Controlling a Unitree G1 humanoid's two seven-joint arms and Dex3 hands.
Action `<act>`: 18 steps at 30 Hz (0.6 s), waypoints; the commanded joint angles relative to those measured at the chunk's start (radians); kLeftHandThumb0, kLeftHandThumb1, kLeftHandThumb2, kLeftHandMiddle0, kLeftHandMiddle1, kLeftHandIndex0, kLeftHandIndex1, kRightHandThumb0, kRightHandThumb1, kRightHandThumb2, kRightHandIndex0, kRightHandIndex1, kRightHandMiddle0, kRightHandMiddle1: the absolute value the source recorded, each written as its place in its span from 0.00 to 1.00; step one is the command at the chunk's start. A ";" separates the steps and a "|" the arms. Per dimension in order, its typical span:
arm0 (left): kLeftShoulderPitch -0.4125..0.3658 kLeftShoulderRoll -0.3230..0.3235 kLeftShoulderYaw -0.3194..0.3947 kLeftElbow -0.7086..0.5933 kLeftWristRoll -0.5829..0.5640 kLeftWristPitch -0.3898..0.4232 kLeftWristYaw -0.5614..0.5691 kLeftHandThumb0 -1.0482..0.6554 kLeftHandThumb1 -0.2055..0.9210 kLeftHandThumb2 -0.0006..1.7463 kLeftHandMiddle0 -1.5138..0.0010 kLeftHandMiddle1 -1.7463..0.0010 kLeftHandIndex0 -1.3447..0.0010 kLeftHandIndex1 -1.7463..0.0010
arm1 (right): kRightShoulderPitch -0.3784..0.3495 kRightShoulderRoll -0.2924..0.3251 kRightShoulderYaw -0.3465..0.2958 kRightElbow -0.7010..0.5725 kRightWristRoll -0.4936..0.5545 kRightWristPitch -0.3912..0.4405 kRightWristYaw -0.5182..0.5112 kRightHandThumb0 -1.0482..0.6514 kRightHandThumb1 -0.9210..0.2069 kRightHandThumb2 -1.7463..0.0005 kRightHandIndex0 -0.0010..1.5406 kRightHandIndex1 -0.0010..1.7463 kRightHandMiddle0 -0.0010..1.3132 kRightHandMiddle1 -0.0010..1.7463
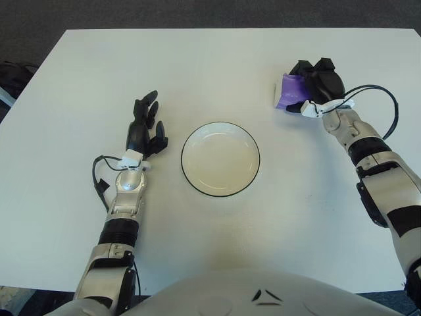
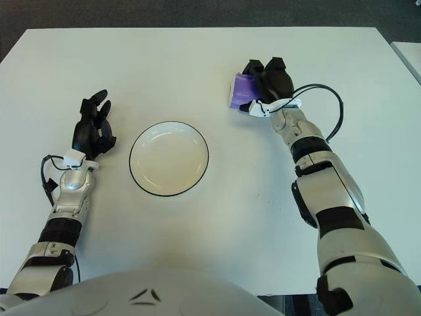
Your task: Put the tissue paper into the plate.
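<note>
A purple tissue pack [image 1: 289, 91] lies on the white table [image 1: 210, 59] at the right, also in the right eye view [image 2: 242, 89]. My right hand [image 1: 317, 80] is over its right side with black fingers curled around it. A white plate [image 1: 220, 158] with a dark rim sits empty at the table's middle. My left hand [image 1: 146, 126] shows left of the plate, fingers relaxed and empty.
A dark object [image 1: 12, 76] shows beyond the table's left edge. Black cables [image 1: 385, 99] loop off my right wrist. Another white surface [image 2: 411, 56] shows at the far right edge.
</note>
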 commanded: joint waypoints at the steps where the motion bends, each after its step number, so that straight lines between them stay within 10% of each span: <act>1: 0.101 -0.030 -0.011 0.094 0.015 -0.002 0.005 0.24 1.00 0.46 0.76 0.98 1.00 0.55 | 0.043 0.010 -0.001 0.006 0.004 -0.011 -0.024 0.55 0.57 0.27 0.80 1.00 0.80 1.00; 18: 0.096 -0.030 -0.012 0.112 0.021 -0.006 0.010 0.26 1.00 0.46 0.76 0.98 1.00 0.56 | 0.080 0.018 0.001 -0.019 0.000 -0.040 -0.142 0.55 0.63 0.20 0.86 1.00 0.90 1.00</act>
